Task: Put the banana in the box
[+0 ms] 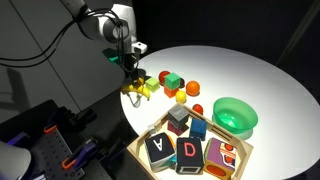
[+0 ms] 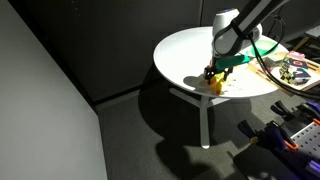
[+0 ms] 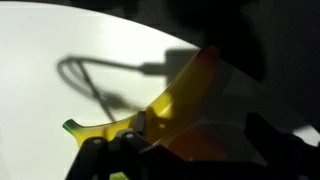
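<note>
The yellow toy banana (image 1: 143,90) lies near the edge of the round white table (image 1: 240,70), seen there in both exterior views (image 2: 215,84). My gripper (image 1: 133,80) has come down right over it, and its jaws stand open on either side. The wrist view is filled by the banana (image 3: 175,100), with a dark finger (image 3: 100,155) at the left and another at the right. The gripper (image 3: 185,150) does not pinch it. The box (image 1: 137,147), a light-wood tray holding letter blocks, sits at the near side of the table.
A round green bowl (image 1: 236,116) stands beside the box. Small toy pieces lie next to the banana: a green block (image 1: 172,79), an orange ball (image 1: 193,88) and a red piece (image 1: 164,75). The table edge is close to the gripper (image 2: 214,72).
</note>
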Robot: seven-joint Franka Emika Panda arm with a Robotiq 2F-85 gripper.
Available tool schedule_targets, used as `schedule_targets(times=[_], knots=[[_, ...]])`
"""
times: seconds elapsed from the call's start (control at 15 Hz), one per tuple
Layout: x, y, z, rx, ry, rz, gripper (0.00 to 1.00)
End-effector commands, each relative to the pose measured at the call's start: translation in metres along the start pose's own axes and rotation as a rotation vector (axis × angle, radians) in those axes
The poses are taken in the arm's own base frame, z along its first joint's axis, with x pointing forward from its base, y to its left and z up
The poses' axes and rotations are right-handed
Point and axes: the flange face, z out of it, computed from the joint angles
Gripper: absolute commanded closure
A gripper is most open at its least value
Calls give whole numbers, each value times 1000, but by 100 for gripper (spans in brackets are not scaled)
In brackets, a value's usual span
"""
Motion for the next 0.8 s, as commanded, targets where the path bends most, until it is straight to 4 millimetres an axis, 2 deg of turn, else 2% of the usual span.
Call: schedule_targets(times=[0.0,0.73], knots=[[1,0,4,3,17,35,0],[1,4,13,6,38,47,0]])
